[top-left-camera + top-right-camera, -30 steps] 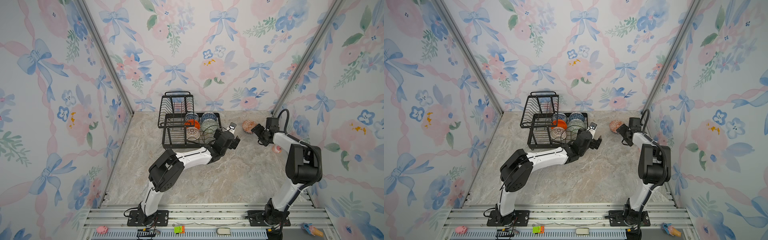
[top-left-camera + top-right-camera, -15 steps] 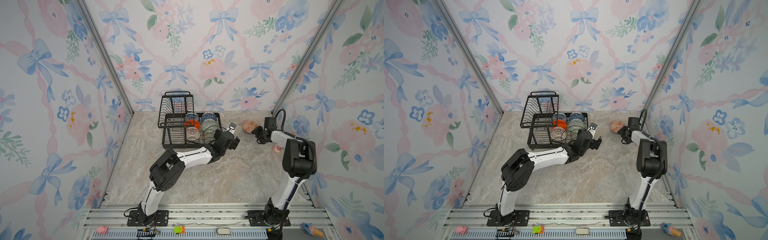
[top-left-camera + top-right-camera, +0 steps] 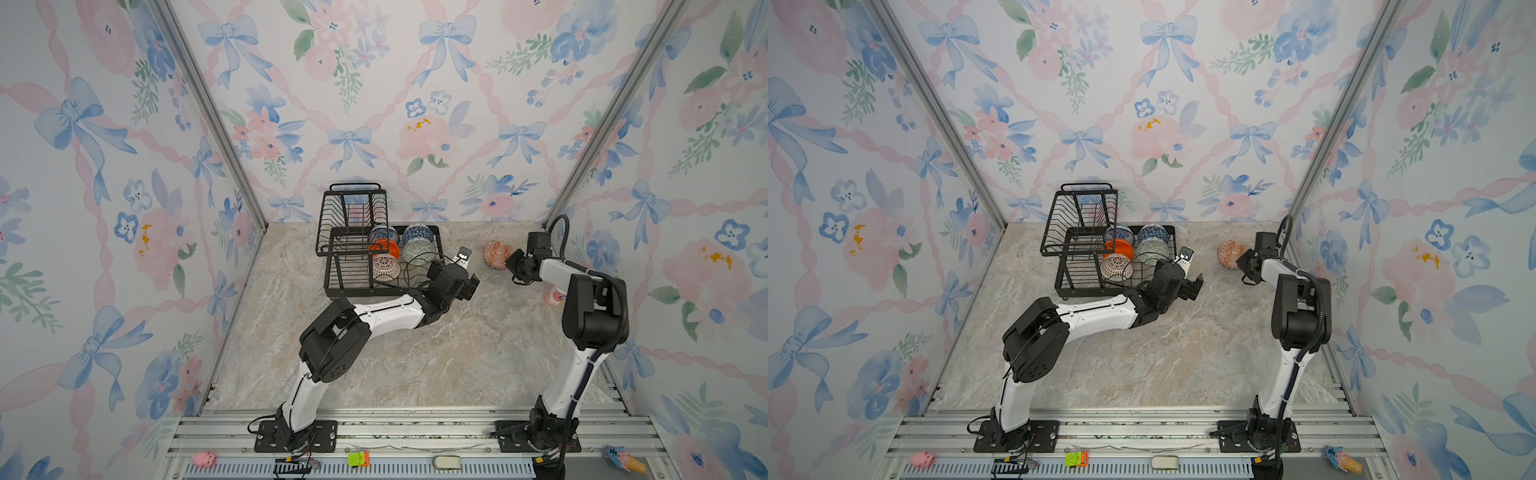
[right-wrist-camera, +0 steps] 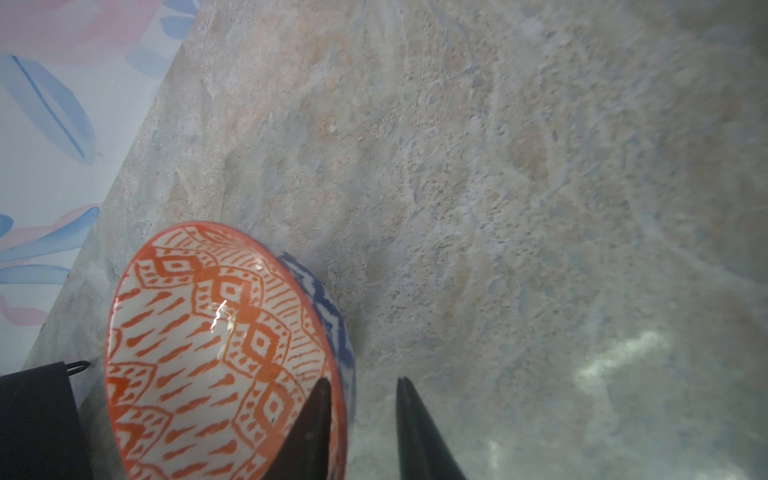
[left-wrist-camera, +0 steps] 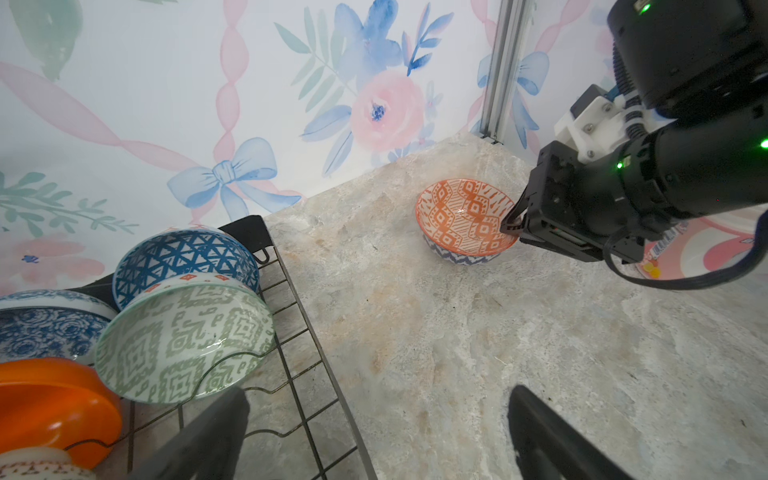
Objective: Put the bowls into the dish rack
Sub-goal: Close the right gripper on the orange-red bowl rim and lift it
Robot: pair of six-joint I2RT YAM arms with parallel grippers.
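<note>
The orange-white patterned bowl (image 3: 494,252) (image 3: 1228,254) (image 5: 461,220) (image 4: 208,353) rests on the marble floor at the back right. My right gripper (image 3: 510,262) (image 4: 362,380) straddles its rim. One finger (image 4: 316,415) is inside the bowl and the other is outside, with a gap to the wall. The black wire dish rack (image 3: 349,286) (image 3: 1084,291) holds several bowls: blue geometric (image 5: 183,262), pale green (image 5: 183,340), plain orange (image 5: 50,399), blue-white floral (image 5: 41,328) and white with dark lines (image 3: 384,266). My left gripper (image 3: 471,284) (image 5: 376,392) hangs open and empty beside the rack's right edge.
A pink cup (image 3: 552,297) (image 5: 706,249) lies behind my right arm near the right wall. The back wall and the corner post (image 5: 498,70) stand close behind the patterned bowl. The rack's raised upper basket (image 3: 353,216) stands at the back left.
My right gripper has reached in to the patterned bowl and its jaws have narrowed over the rim. The bowl and the left arm have stayed in place.
</note>
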